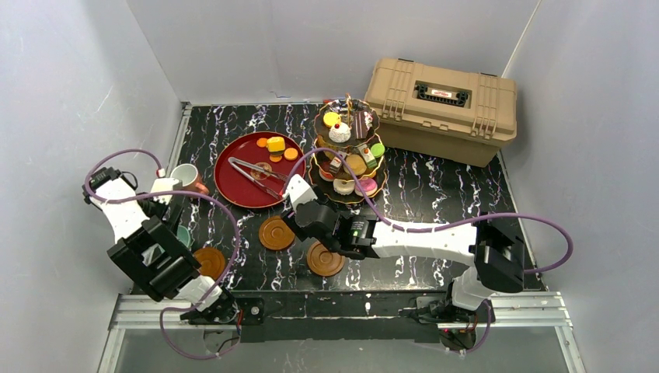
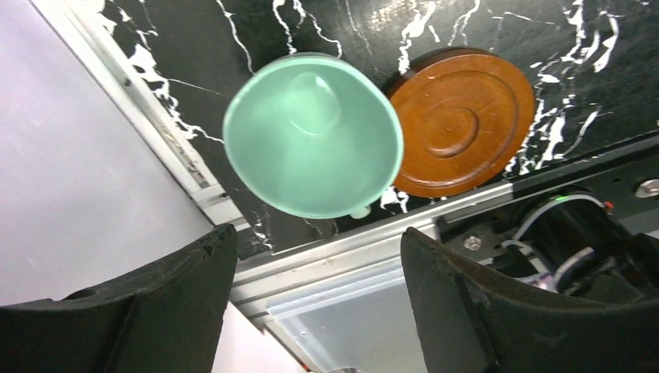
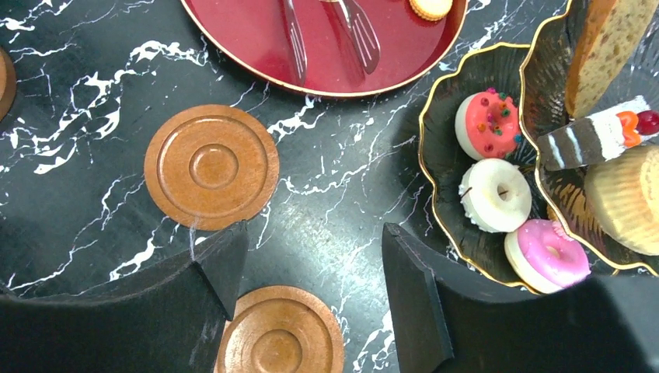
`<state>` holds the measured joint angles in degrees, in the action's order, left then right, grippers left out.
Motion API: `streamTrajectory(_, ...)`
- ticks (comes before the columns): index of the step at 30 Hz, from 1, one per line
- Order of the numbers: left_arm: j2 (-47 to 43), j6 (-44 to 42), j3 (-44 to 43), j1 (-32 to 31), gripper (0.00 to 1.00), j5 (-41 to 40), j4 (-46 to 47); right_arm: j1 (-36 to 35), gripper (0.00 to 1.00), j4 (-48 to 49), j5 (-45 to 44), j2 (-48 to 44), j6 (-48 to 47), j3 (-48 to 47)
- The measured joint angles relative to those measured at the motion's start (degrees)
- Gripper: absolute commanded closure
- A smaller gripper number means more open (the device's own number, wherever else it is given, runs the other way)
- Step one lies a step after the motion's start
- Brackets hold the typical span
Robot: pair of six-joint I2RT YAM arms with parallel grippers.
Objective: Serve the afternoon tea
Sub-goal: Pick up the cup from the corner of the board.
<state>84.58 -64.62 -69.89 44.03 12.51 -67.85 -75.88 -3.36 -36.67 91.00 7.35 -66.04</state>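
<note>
left gripper (image 2: 317, 237), jaws apart and empty, hangs above the upright teal cup (image 2: 311, 136), which sits in the upper middle of its wrist view just beside a brown saucer (image 2: 462, 120) toward frame right; the open right gripper (image 3: 311, 233) is farther off.

Teal cup (image 2: 311, 132) upright, just beside brown saucer (image 2: 458, 120); 3-tier stand (image 3: 441, 155) loaded w/ pastries (image 3: 548, 256).

No text can be read; the red label (image 1: 441, 93) on the tan case (image 1: 458, 116) is too small.
</note>
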Motion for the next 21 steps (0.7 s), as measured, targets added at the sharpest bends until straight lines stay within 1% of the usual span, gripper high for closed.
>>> streamTrajectory(4, 0.09, -2.95, 1.03, 0.57, 0.3, -1.03, 3.45, 0.0, 0.3, -1.46, 0.83, 0.0, 1.68, -0.17)
streamTrajectory(7, 1.62, -4.04, 1.09, 0.7, 0.36, -1.42, 5.07, 0.0, 0.31, -2.51, 1.05, 0.0, 2.84, -0.17)
streamTrajectory(15, 11.17, -2.82, -0.42, 0.87, 0.44, -0.33, 7.45, 0.0, 0.32, -3.85, 1.05, 0.0, 4.83, -0.2)
streamTrajectory(21, 11.89, -0.98, -0.37, 0.87, 0.63, 1.7, 8.07, 0.0, 0.34, -3.89, 1.03, 0.0, 5.95, -0.17)
